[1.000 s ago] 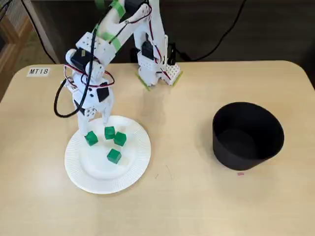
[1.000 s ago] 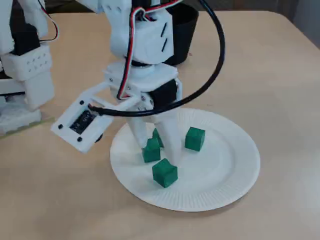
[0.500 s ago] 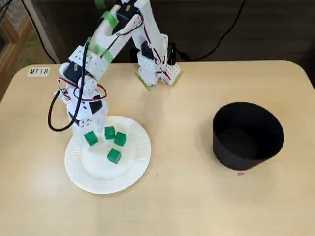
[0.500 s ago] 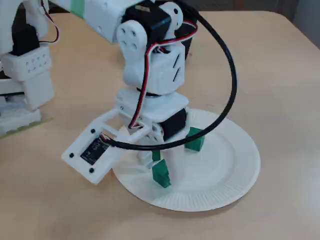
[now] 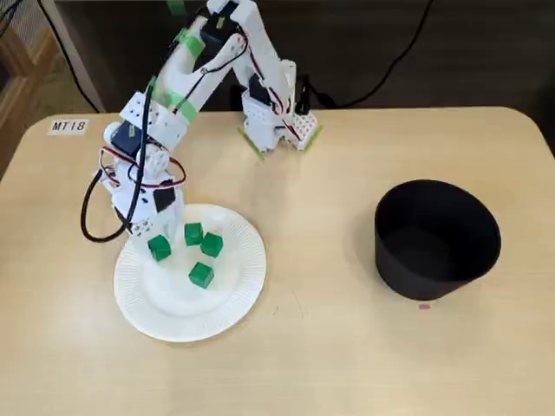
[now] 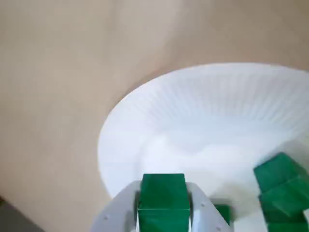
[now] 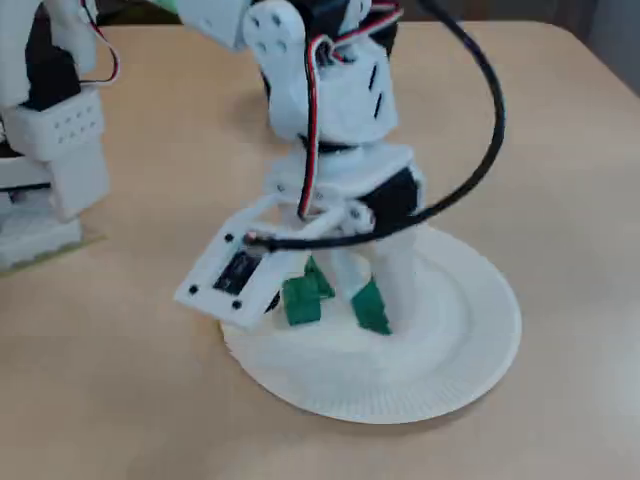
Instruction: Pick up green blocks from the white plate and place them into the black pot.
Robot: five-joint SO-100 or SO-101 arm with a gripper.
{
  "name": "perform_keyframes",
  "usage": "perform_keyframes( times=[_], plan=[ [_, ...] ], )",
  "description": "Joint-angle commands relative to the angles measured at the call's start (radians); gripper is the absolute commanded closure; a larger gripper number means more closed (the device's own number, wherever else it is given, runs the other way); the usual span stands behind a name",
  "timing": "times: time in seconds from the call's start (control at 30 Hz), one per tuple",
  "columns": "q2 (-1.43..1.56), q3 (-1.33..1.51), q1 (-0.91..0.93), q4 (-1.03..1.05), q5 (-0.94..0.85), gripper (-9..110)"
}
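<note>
In a fixed view from above, the gripper (image 5: 156, 243) is down at the left edge of the plate (image 5: 173, 305), over the leftmost block (image 5: 159, 250). Three more blocks (image 5: 205, 251) lie near it to the right. The pot (image 5: 436, 253) stands well apart across the table (image 5: 321, 355). The long carry is one risk: a weak hold could drop the block short of the rim.

In the wrist view the gripper (image 6: 163, 195) is closed on the block (image 6: 163, 189). Both white fingers (image 6: 121, 210) lie against its sides, and the plate (image 6: 217, 96) spreads out beyond. The block sits right at the fingertips, so the bite looks shallow and a fast lift or swing could let it slide out. Two neighbours show at the right edge, just beside the right finger. They could be nudged if the wrist turns before it rises.

In a fixed view from the side, the gripper (image 7: 372, 296) stands almost upright on the plate (image 7: 470, 345), with the block (image 7: 368, 310) low between the fingers and apparently resting on the plate. I cannot tell whether the fingertips touch the paper. If they do, the light plate may drag or tip as the arm comes up, and that would scatter the blocks (image 7: 300, 300) beside it.
</note>
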Motion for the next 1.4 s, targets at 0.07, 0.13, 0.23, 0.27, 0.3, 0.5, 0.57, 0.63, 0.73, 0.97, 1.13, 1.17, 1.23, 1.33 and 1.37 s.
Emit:
perform_keyframes(
  times=[0.07,0.13,0.23,0.27,0.3,0.5,0.57,0.63,0.73,0.97,1.13,1.17,1.23,1.33,1.37],
  plan=[
    [0.367,0.002,-0.178,-0.101,0.012,104],
    [0.483,0.072,-0.293,-0.178,0.023,104],
    [0.66,0.256,-0.508,-0.354,0.054,104],
    [0.701,0.302,-0.583,-0.397,0.055,104],
    [0.721,0.324,-0.657,-0.41,0.048,104],
    [0.684,0.336,-1.017,-0.437,-0.089,104],
    [0.663,0.336,-1.088,-0.436,-0.13,104],
    [0.635,0.336,-1.138,-0.416,-0.163,104],
    [0.584,0.334,-1.187,-0.387,-0.199,104],
    [0.393,0.14,-1.233,-0.124,-0.316,104],
    [0.176,-0.206,-1.27,0.189,-0.417,104],
    [0.135,-0.281,-1.275,0.25,-0.428,104],
    [0.041,-0.445,-1.284,0.393,-0.445,104],
    [-0.11,-0.684,-1.298,0.589,-0.465,104],
    [-0.118,-0.693,-1.304,0.595,-0.471,104]
  ],
)
